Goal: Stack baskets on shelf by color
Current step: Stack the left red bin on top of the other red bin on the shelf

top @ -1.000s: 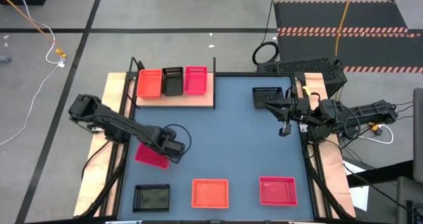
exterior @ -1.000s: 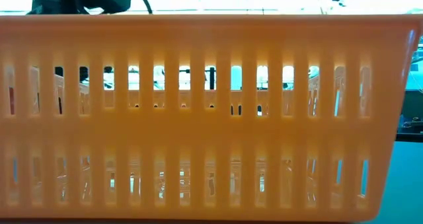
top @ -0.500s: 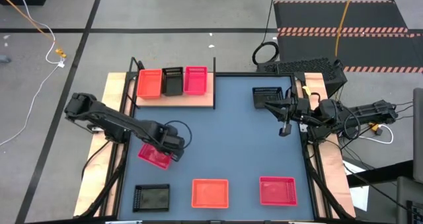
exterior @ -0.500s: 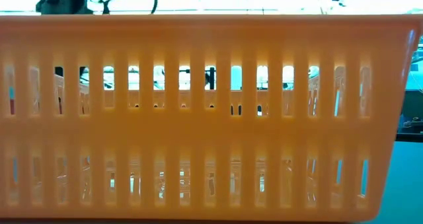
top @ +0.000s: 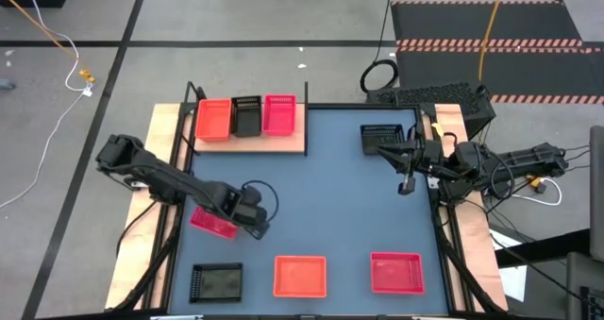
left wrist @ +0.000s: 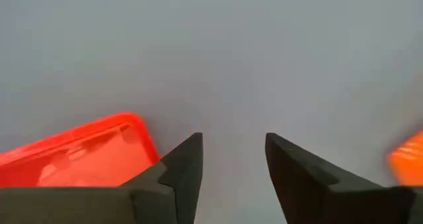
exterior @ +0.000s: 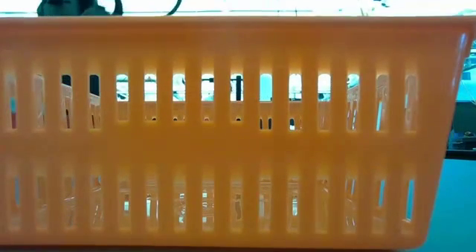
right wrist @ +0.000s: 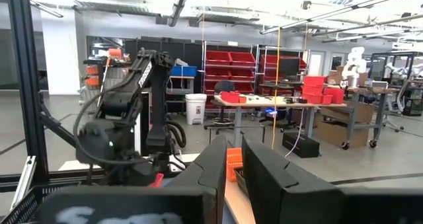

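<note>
My left gripper [top: 257,216] is open and empty, low over the blue-grey table. It stands just right of a pink-red basket [top: 211,222] that lies on the table; in the left wrist view the basket [left wrist: 79,151] shows beside one finger, and only bare table lies between the fingers. The shelf [top: 247,139] at the far left carries an orange basket [top: 214,120], a black one [top: 246,115] and a pink one [top: 279,113] side by side. My right gripper [top: 408,184] is shut and empty at the far right. My left gripper stands beside the pink-red basket's right end [left wrist: 142,135]. I cannot tell whether the outer side of its finger [left wrist: 182,164] touches the basket. Nothing is between the fingers.
A black basket [top: 381,139] sits at the far right. Along the near edge lie a black basket [top: 216,282], an orange one [top: 300,276] and a pink-red one [top: 396,271]. The orange basket's slotted wall [exterior: 223,133] fills the low view.
My left gripper has gone a little toward the table's right and near edges, off the pink-red basket. The basket lies about where it was.
</note>
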Tool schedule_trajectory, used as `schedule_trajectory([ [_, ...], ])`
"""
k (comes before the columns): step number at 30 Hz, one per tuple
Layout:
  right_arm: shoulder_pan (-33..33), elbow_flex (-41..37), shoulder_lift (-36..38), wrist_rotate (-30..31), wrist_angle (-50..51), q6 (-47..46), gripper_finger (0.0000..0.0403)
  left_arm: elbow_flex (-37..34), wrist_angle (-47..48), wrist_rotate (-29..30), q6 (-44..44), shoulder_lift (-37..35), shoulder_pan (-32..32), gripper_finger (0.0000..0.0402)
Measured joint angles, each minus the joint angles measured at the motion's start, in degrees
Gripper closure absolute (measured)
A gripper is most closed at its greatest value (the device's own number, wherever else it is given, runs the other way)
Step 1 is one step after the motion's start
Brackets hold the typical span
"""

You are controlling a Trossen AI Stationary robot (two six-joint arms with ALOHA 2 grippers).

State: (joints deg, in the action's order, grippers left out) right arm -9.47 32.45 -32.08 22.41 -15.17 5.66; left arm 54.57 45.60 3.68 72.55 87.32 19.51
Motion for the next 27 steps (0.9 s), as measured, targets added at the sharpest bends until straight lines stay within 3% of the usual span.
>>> schedule_trajectory([
  [8, 0.0, 0.0, -0.2, 0.0, -0.4, -0.1, 0.0358, 1.7, 2.6, -4.0, -0.6, 0.7, -1.0, 0.0227],
  [15, 0.0, 0.0, -0.2, 0.0, -0.5, -0.1, 0.0358, 9.7, 15.6, -1.0, -1.6, 0.1, -0.5, 0.0227],
  [20, 0.0, 0.0, -0.2, 0.0, -0.2, 0.3, 0.0358, 7.2, 21.4, -0.2, 3.9, 0.2, 1.1, 0.0227],
  [27, 0.0, 0.0, -0.2, 0.0, -0.3, 0.8, 0.0358, 1.5, 20.9, -1.4, 5.4, 0.2, 0.6, 0.0227],
])
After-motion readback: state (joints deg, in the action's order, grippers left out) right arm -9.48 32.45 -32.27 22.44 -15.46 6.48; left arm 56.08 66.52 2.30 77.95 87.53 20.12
